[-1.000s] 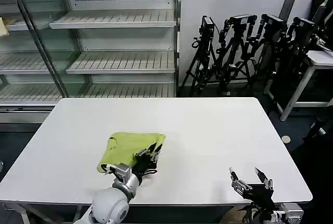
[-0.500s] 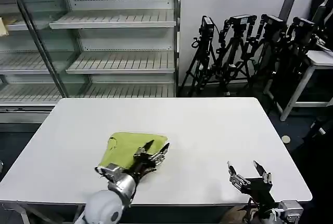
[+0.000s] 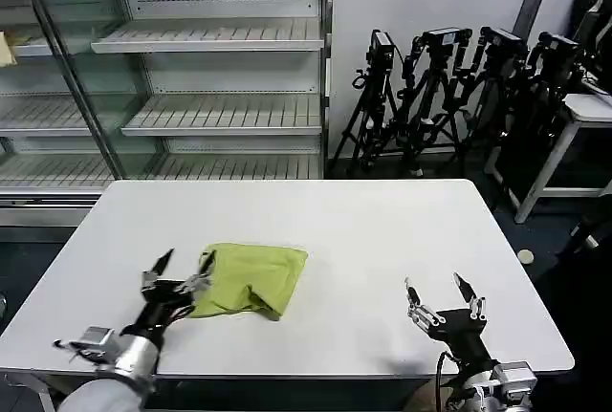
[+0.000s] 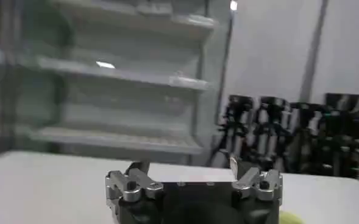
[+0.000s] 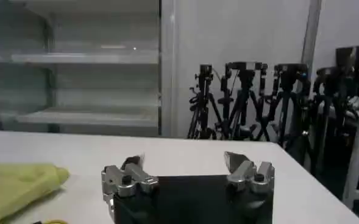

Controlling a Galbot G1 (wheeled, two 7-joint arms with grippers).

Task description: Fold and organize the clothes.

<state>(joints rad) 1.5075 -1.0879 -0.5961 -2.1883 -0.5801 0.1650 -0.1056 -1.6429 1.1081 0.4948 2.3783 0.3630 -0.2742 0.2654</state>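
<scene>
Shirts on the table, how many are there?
1. The shirt lies folded on the white table, toward its near left side, between the left gripper and the right gripper.

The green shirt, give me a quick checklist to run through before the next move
1. Shirt fully on the white table, away from its edges: ok.
2. Shirt folded into a compact bundle: ok, though the near edge looks lumpy.
3. Left gripper free of the fabric: ok, open just left of the shirt, holding nothing.
4. Right gripper out of the way: ok, open above the table's near right part, apart from the shirt.
5. Fold neat and square enough to count as finished: cannot tell.
</scene>
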